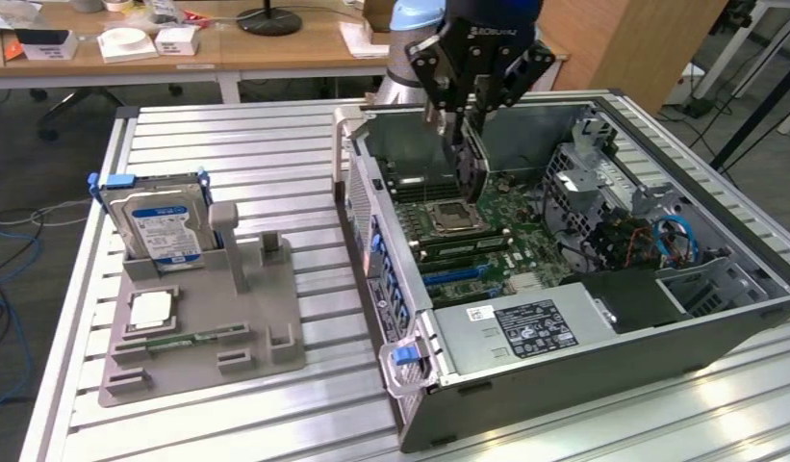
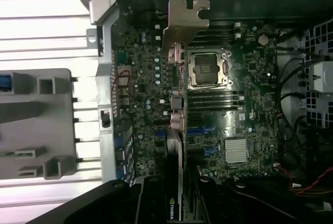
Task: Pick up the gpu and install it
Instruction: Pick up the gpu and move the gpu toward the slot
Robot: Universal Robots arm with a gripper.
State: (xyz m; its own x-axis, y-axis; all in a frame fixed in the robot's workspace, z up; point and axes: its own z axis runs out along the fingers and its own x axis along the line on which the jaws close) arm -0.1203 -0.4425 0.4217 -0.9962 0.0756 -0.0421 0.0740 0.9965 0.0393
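The gpu [image 1: 470, 166] is a thin dark card that hangs on edge inside the open computer case [image 1: 369, 241], above the motherboard [image 1: 497, 245] and close to the CPU socket [image 1: 452, 218]. My gripper [image 1: 468, 115] is shut on its upper edge. In the wrist view the gpu [image 2: 177, 146] runs edge-on away from my gripper [image 2: 177, 206], and its silver bracket [image 2: 186, 22] points toward the case's rear wall. Its lower edge hovers over the board near the blue slots [image 2: 200, 130]; whether it touches them I cannot tell.
A grey fixture tray [image 1: 260, 327] lies at the exterior view's left and holds a silver hard drive [image 1: 164, 227], a CPU chip [image 1: 152, 310] and a green memory stick [image 1: 176, 339]. In the case sit a power supply [image 1: 523, 329] and a drive cage with cables [image 1: 658, 241].
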